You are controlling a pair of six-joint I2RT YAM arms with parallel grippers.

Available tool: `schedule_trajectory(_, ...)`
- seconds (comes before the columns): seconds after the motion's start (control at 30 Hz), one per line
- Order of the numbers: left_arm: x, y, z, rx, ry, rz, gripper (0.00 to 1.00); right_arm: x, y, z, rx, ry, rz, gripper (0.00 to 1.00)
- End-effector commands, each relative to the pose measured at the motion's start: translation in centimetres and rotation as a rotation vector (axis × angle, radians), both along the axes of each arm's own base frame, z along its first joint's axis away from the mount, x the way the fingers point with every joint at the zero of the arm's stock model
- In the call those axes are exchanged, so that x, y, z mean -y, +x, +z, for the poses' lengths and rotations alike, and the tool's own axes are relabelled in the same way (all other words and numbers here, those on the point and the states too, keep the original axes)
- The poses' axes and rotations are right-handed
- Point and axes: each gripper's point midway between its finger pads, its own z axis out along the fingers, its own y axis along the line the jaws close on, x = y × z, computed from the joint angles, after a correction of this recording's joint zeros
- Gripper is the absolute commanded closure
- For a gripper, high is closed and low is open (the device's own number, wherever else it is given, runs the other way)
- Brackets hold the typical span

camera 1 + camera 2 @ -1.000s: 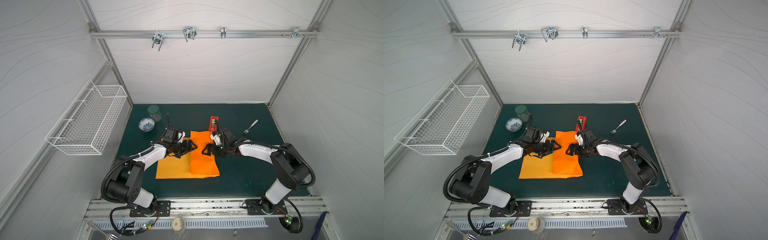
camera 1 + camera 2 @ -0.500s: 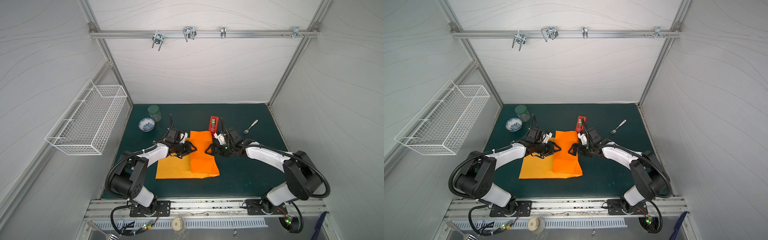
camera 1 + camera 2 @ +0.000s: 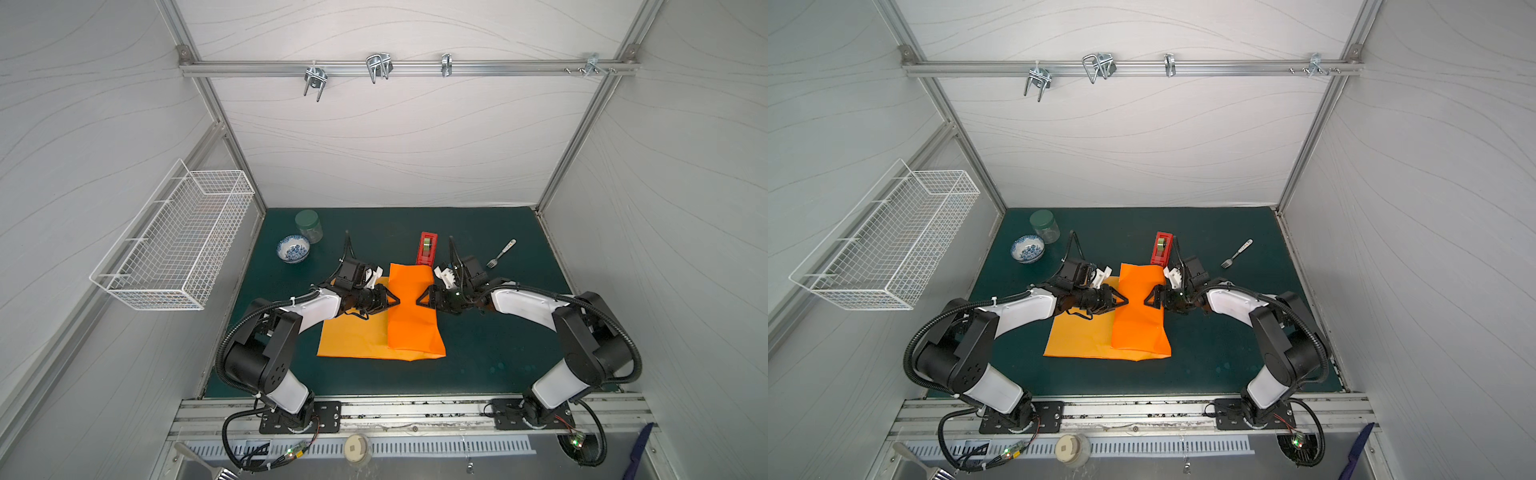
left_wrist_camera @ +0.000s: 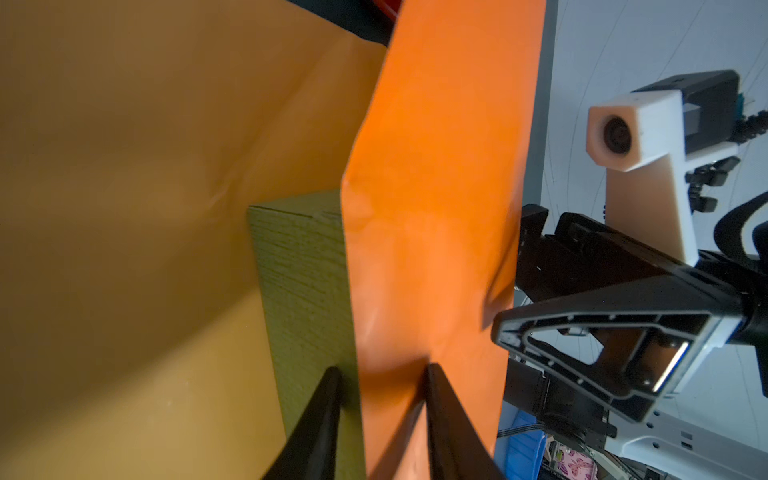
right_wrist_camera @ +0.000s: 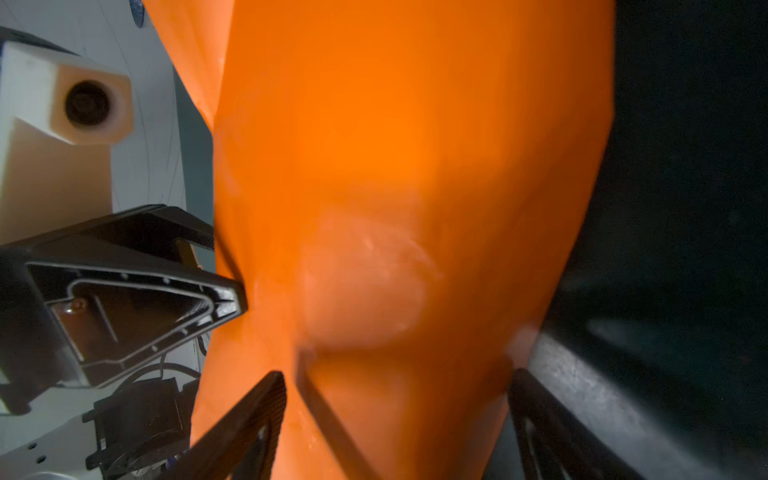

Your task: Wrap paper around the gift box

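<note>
Mostly hidden, the flat yellow-green ribbed gift box (image 4: 303,282) sits under the folded-over flap of the large bright orange paper sheet (image 3: 411,320), mid dark-green tabletop (image 3: 498,340). Only one ribbed side of it shows, in the left wrist view; both top views hide it. The rest of the sheet lies flat toward the left arm. The left pincer (image 3: 397,300) is at the flap's left edge with its fingers narrowly apart: one finger (image 4: 328,399) is against the box side, the other on top of the orange flap, and the flap's edge lies between them. Clamped or not, cannot tell. The right pincer (image 3: 419,301) is at the flap's right edge, facing the left one. It is spread wide around the paper-covered edge and grips nothing. A narrow red tape dispenser (image 3: 428,248) lies right at the paper's far edge. A metal fork (image 3: 502,253) lies apart, rear right.
</note>
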Motion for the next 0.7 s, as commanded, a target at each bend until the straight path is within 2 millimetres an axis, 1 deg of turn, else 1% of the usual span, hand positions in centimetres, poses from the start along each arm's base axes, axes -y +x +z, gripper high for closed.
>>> schedule_trajectory(0.0,-0.5,-1.9,-2.7,-0.07,0.072,-0.013,0.69,0.1,-0.9,0.5,0.002,0.024,0.007,0.15)
schedule_trajectory(0.13,-1.3,-2.5,-4.0,-0.086,0.118,0.0,0.7,1.2,-0.8,0.4,0.003,0.008,-0.009,0.15)
schedule_trajectory(0.2,-1.4,-2.6,-4.2,-0.09,0.124,0.001,0.7,1.4,-0.7,0.4,0.005,0.004,-0.011,0.15)
schedule_trajectory(0.33,-1.3,-2.9,-4.6,-0.104,0.119,0.003,0.7,1.3,-0.7,0.5,0.0,0.013,-0.009,0.15)
schedule_trajectory(0.5,-1.4,-3.3,-5.0,-0.113,0.127,0.013,0.73,1.4,-0.7,0.2,-0.006,0.004,-0.008,0.15)
schedule_trajectory(0.67,-1.4,-4.0,-5.8,-0.132,0.128,0.025,0.75,1.5,-0.3,0.9,-0.001,0.015,-0.009,0.15)
